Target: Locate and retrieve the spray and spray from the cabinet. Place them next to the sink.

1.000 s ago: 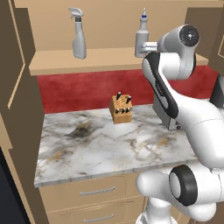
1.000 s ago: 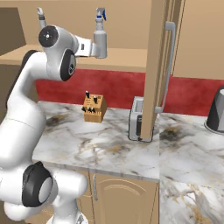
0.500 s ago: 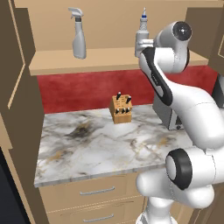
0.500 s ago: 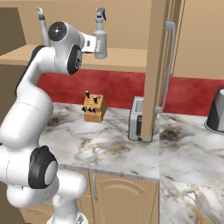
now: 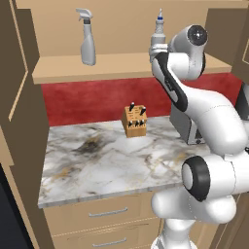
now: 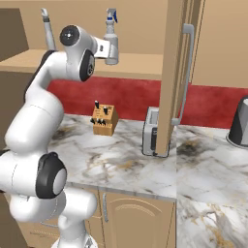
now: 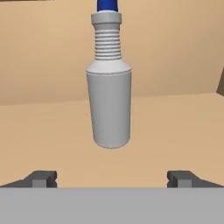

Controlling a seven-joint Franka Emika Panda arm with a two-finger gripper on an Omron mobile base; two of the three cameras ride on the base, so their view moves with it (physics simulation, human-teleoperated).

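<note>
Hand view: nozzle bottle straight ahead of the gripper, blue tip cut off by the top edge. Only the two fingertips show, so the finger bodies and any contact can't be read.

Left base view: arm covers the lower body of that nozzle bottle; gripper hidden behind the wrist. Toaster mostly behind the arm.

Right base view: trigger bottle at the upper left, base hidden by the arm; dark pot clipped by the right edge.
</note>
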